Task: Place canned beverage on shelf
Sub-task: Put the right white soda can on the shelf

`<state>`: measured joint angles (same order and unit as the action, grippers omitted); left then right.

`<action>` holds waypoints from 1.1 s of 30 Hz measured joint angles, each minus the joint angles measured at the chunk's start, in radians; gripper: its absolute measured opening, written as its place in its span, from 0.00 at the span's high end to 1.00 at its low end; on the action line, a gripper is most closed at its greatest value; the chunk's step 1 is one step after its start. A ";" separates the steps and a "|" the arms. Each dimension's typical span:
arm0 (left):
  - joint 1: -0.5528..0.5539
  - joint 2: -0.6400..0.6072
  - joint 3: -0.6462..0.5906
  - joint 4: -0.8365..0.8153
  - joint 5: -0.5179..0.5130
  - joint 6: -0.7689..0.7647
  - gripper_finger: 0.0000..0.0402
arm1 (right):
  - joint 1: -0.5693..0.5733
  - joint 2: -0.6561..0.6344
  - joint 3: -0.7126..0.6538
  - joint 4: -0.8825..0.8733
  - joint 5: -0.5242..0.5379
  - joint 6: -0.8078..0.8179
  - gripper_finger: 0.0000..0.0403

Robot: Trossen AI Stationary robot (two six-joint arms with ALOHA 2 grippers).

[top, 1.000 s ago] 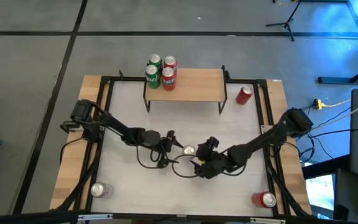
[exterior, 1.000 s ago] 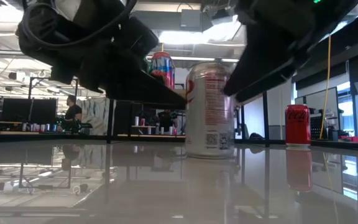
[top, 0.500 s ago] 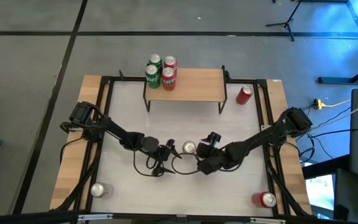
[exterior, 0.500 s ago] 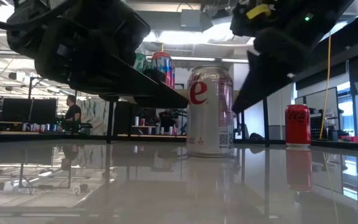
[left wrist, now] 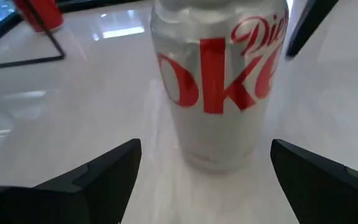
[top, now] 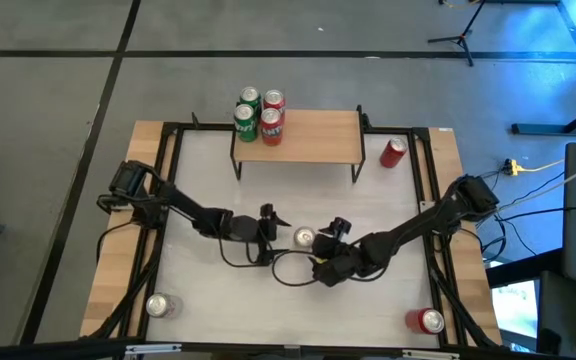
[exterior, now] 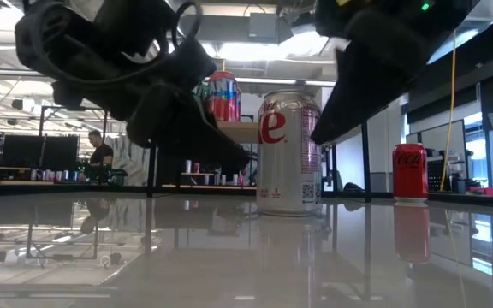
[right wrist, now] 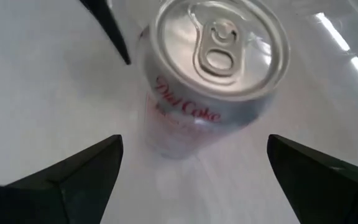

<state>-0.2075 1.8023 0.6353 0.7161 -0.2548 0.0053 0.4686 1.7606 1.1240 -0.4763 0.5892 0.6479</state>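
Diet Coke can [top: 304,238] upright mid-counter, flanked by two open hands.

Left hand [top: 271,222] just left of the can, fingers [left wrist: 92,180] spread wide, not touching it. Right hand [top: 330,234] just right of the can, likewise spread, tilted down over its top. Shelf [top: 298,137] well behind the can at the counter's [top: 208,190] far edge, carrying four cans [top: 260,115] at its left end. Red can [top: 393,152] beside the shelf's right legs; two more, standing upright, at the near corners.
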 joint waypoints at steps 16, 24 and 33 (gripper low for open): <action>-0.031 0.000 0.000 0.090 0.348 0.051 0.13 | -0.006 0.034 0.001 -0.075 0.058 -0.102 0.02; -0.077 0.000 0.000 0.052 0.298 -0.001 0.13 | -0.004 0.035 0.095 -0.298 0.000 -0.024 0.02; -0.080 -0.111 0.000 -0.157 -0.030 0.015 0.13 | 0.049 0.035 0.130 -0.171 0.044 0.006 0.02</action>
<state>-0.2872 1.6911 0.6350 0.5588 -0.2844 0.0205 0.5177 1.7954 1.2536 -0.6470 0.6335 0.6537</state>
